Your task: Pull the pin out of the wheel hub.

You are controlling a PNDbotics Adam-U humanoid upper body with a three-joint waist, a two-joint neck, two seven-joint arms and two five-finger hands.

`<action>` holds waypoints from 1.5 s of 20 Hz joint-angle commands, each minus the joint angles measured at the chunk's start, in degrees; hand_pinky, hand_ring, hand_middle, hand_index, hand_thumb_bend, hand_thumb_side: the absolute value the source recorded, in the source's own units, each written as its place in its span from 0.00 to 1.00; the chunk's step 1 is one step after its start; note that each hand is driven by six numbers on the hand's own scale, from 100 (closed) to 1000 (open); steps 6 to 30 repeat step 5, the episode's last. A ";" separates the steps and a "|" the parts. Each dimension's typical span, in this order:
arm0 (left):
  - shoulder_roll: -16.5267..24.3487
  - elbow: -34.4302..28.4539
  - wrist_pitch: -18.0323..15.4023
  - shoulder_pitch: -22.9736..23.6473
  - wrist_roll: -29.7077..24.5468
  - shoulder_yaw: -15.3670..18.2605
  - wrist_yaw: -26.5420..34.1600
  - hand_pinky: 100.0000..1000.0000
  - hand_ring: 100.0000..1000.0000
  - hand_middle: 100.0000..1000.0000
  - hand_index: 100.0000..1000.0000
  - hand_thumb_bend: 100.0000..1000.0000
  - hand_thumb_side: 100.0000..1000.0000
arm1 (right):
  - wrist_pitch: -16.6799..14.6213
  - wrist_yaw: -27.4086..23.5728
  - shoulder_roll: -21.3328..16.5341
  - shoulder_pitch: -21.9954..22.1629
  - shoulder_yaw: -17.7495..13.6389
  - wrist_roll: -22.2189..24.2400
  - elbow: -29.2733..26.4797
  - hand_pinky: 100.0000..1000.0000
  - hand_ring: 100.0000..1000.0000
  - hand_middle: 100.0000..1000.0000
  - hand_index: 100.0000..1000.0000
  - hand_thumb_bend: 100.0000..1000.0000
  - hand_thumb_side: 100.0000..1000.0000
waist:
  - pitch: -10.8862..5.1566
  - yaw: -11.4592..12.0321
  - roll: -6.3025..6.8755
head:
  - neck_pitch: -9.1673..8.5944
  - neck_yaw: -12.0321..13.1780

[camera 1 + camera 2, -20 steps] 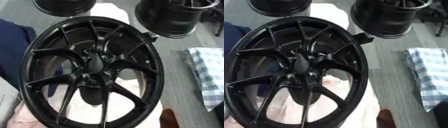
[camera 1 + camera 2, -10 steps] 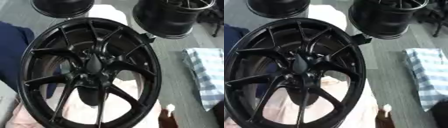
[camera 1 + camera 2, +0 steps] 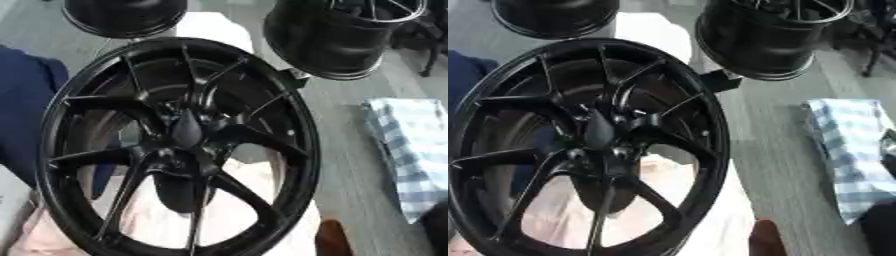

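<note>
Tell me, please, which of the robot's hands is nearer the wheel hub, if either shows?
Cannot tell left or right: no hand shows clearly. A dark tapered shape lies over the wheel hub, but against the black spokes I cannot say it is a hand.

The wheel hub stands nearest, two wheels behind it, a cloth to its right.

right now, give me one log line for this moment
wheel: black, spoked, fills view | hub: dark shape over centre, pin not discernible | hands: none identifiable | other wheels: beyond | checked cloth: on right
</note>
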 commanded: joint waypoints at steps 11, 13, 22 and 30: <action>0.28 -1.34 -0.25 -0.79 0.28 0.28 -0.08 0.57 0.55 0.47 0.67 0.00 0.91 | -4.09 -6.66 4.06 -7.91 8.48 -6.69 5.51 0.65 0.68 0.52 0.65 0.20 0.24 | -0.24 -0.33 0.99 | -1.08 0.14; 0.28 -1.34 -0.25 -0.79 0.28 0.28 -0.08 0.57 0.55 0.47 0.67 0.00 0.91 | -4.09 -6.66 4.06 -7.91 8.48 -6.69 5.51 0.65 0.68 0.52 0.65 0.20 0.24 | -0.24 -0.33 0.99 | -1.08 0.14; 0.28 -1.34 -0.25 -0.79 0.28 0.28 -0.08 0.57 0.55 0.47 0.67 0.00 0.91 | -4.09 -6.66 4.06 -7.91 8.48 -6.69 5.51 0.65 0.68 0.52 0.65 0.20 0.24 | -0.24 -0.33 0.99 | -1.08 0.14; 0.28 -1.34 -0.25 -0.79 0.28 0.28 -0.08 0.57 0.55 0.47 0.67 0.00 0.91 | -4.09 -6.66 4.06 -7.91 8.48 -6.69 5.51 0.65 0.68 0.52 0.65 0.20 0.24 | -0.24 -0.33 0.99 | -1.08 0.14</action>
